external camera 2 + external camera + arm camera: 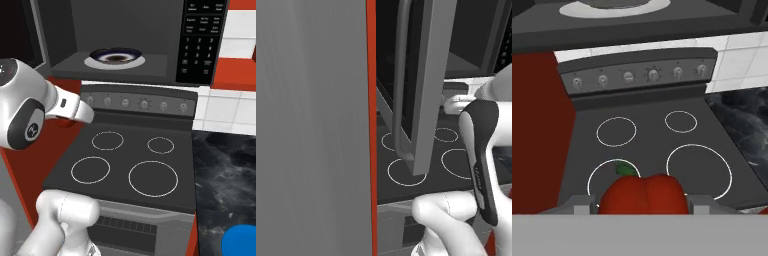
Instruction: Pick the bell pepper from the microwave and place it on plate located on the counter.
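In the hand view the red bell pepper (pixel 643 193), with its green stem up, sits between the two fingers of my gripper (pixel 641 205), which is shut on it. It hangs above the stove's front left burner (pixel 612 175). The microwave (pixel 125 30) is above the stove, and its grey door (pixel 426 75) with the long bar handle stands open. The bright blue plate (pixel 242 242) lies on the glossy black counter (pixel 225 170), to the right of the stove near the front edge.
A white dish with a dark bowl (pixel 115 59) stays inside the microwave. The black stove (pixel 125 165) with white ring burners lies below, its knob panel (pixel 137 103) behind. A grey panel (pixel 311 125) and red cabinet side close off the left. My arm (pixel 30 107) reaches in from the left.
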You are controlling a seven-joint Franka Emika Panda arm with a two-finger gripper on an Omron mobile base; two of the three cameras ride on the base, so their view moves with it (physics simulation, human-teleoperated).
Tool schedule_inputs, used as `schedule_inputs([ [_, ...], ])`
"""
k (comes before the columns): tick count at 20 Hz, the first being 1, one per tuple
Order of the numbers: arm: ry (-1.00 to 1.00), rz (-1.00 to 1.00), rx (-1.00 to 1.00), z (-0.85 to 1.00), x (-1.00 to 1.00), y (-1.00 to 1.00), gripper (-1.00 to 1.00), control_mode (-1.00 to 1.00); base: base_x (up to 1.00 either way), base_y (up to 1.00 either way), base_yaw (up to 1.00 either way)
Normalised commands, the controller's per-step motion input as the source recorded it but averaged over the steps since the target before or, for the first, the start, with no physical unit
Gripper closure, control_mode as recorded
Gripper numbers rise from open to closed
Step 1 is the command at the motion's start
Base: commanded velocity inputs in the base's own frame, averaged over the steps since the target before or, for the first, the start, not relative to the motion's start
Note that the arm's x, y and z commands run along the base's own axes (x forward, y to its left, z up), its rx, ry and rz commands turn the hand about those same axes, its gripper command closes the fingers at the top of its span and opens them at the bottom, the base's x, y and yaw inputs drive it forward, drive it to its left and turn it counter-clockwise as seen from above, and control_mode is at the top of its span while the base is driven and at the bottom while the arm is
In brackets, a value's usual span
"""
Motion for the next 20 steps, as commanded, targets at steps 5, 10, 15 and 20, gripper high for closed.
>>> schedule_inputs([
  [5, 0.00, 0.00, 0.00, -0.42, -0.08, 0.10, 1.00, -1.00, 0.00, 0.00, 0.00],
  [10, 0.00, 0.00, 0.00, -0.25, -0.03, 0.06, 1.00, -1.00, 0.00, 0.00, 0.00],
  [15, 0.00, 0.00, 0.00, -0.06, -0.05, 0.00, 1.00, 1.00, -0.17, 0.00, 0.00],
  [20, 0.00, 0.00, 0.00, 0.00, 0.00, 0.00, 1.00, 1.00, -0.71, -0.38, 0.00],
])
